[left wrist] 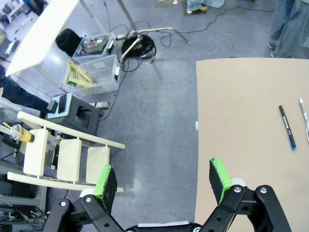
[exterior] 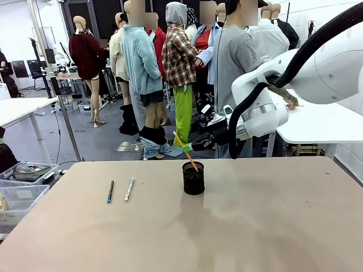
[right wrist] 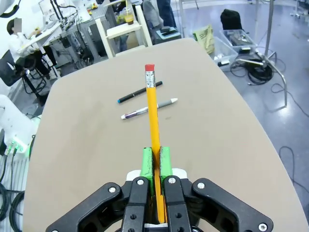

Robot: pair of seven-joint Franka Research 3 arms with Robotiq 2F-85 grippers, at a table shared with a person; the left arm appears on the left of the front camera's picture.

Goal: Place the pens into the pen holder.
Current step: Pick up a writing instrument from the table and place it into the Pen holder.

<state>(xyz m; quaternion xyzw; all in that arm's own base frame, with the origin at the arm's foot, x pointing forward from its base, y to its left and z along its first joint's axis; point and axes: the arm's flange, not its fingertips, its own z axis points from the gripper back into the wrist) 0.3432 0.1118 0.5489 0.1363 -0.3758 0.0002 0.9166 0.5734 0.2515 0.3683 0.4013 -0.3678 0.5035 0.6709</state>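
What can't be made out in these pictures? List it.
- Front view: the inside of the pen holder is too dark, and the orange pencil's lower tip is lost against it.
- Right wrist view: the pencil's lower end is hidden between the right gripper's pads.
- Left wrist view: the silver pen is cut off by the right edge.

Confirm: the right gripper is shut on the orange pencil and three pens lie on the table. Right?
Not quite: two pens lie on the table, not three, a black pen and a white pen, as the front view shows. The right gripper is indeed shut on the orange pencil.
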